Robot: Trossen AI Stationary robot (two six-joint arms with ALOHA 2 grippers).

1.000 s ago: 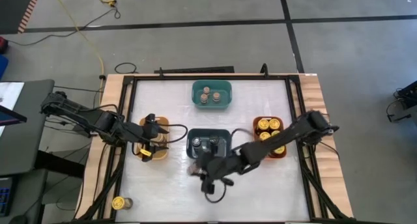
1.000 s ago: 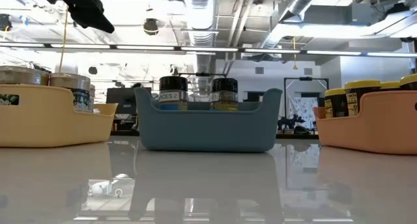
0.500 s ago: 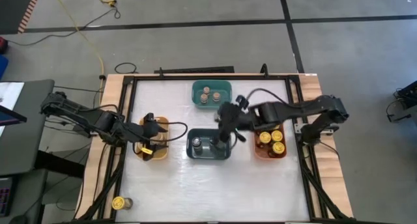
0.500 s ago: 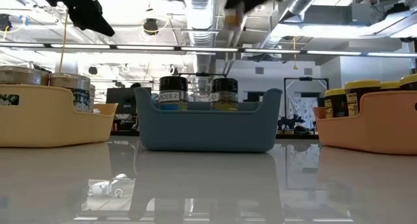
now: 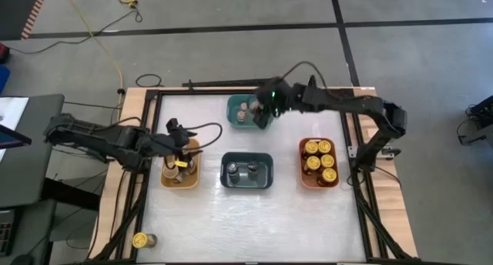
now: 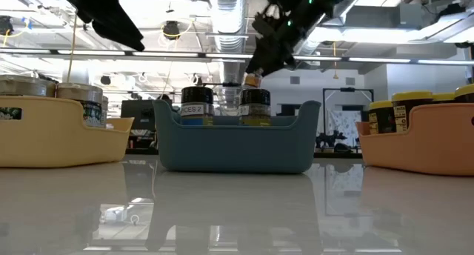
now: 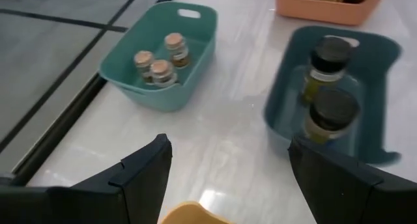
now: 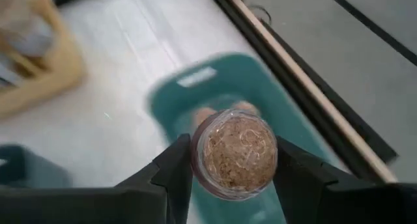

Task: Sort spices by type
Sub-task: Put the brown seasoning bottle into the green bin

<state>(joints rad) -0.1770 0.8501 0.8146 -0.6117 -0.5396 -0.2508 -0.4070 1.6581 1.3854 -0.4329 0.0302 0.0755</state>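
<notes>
Small brown-topped jar is pinched in the right gripper above the teal bin, its long axis running along the fingers, glass bottom toward the wrist camera; mostly sorted, though one yellow-lidded jar sits stray at the table's near-left corner; left gripper hangs empty, fingers apart, over the yellow bin.

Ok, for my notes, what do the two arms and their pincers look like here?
Both arms are dark, nearly black, built of jointed tubular links with black cables looping alongside. The left pincer has two broad, flat, angular black fingers. A small yellow marking shows by it from above. The right pincer has matching dark fingers, and a small green light glows near its wrist in the high view.
</notes>
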